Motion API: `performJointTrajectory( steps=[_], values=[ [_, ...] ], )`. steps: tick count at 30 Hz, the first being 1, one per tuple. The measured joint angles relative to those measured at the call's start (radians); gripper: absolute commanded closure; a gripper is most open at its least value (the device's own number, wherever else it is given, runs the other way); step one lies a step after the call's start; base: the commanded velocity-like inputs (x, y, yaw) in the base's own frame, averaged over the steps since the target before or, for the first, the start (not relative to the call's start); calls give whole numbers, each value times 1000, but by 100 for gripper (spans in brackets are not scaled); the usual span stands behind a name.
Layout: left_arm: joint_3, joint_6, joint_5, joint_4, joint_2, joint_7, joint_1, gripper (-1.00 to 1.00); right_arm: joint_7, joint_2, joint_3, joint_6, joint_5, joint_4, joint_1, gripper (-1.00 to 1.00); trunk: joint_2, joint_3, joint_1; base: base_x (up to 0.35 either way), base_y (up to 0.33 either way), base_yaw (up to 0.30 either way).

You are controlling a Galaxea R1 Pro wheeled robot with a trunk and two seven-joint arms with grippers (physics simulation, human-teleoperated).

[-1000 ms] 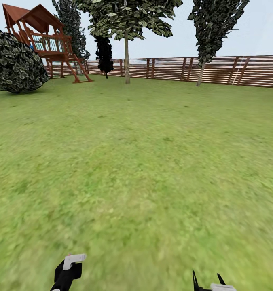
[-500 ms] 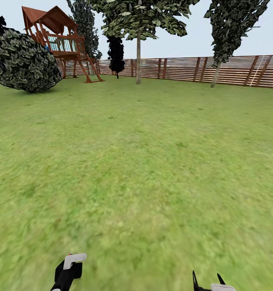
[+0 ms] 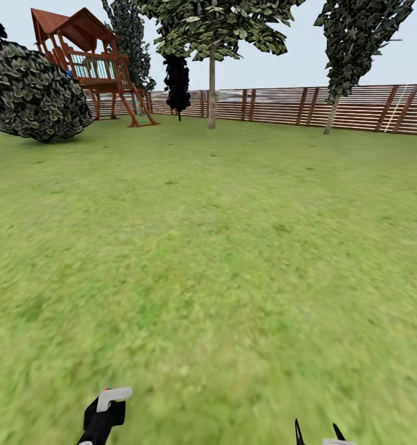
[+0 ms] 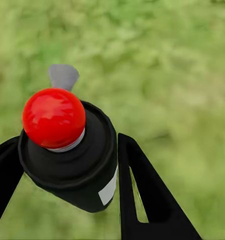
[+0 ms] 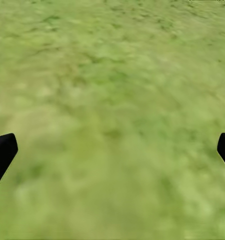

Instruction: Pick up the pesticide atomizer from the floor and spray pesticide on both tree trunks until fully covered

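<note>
My left gripper (image 3: 103,415) hangs low at the head view's lower left, shut on the pesticide atomizer (image 3: 113,394), whose whitish nozzle pokes out above the black hand. In the left wrist view the atomizer (image 4: 67,155) is a black bottle with a red ball top and grey nozzle, clamped between the black fingers (image 4: 142,195). My right gripper (image 3: 317,432) is open at the lower right, and the right wrist view has only grass (image 5: 112,125) between its tips. Two trees stand far off by the fence, one trunk (image 3: 211,93) upright and the other trunk (image 3: 330,116) leaning.
Open lawn (image 3: 220,247) stretches to a brown slatted fence (image 3: 282,105). A round dark bush (image 3: 35,96) and a red-brown wooden playset (image 3: 88,62) stand at the far left. A narrow dark tree (image 3: 177,80) is behind them.
The whole picture has slid rightward and slightly closer, so the camera has turned and advanced. Both grippers keep their places, the right one a touch lower in view.
</note>
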Motion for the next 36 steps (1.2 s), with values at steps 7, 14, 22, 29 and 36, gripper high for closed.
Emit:
performJointTrajectory(
  steps=[7, 14, 22, 29, 36],
  values=[
    [0, 0, 0, 0, 0, 0, 0, 100, 0, 0, 0, 1, 0, 0, 3, -100, 0, 0, 0, 340, 0, 0],
    [2, 0, 0, -1, 1, 0, 0, 100, 0, 0, 0, 1, 0, 0, 4, -100, 0, 0, 0, 340, 0, 0],
    [1, -1, 0, -3, 2, 1, 0, 100, 0, 0, 0, 1, 0, 0, 4, -100, 0, 0, 0, 340, 0, 0],
    [2, -1, -2, -2, 2, 1, 0, 100, 1, 0, 0, 1, 0, 0, 4, -100, 0, 0, 0, 340, 0, 0],
    [0, -1, -4, -1, 1, 1, 0, 100, 0, 0, 0, 1, 0, 0, 4, -100, 0, 0, 0, 340, 0, 0]
  ],
)
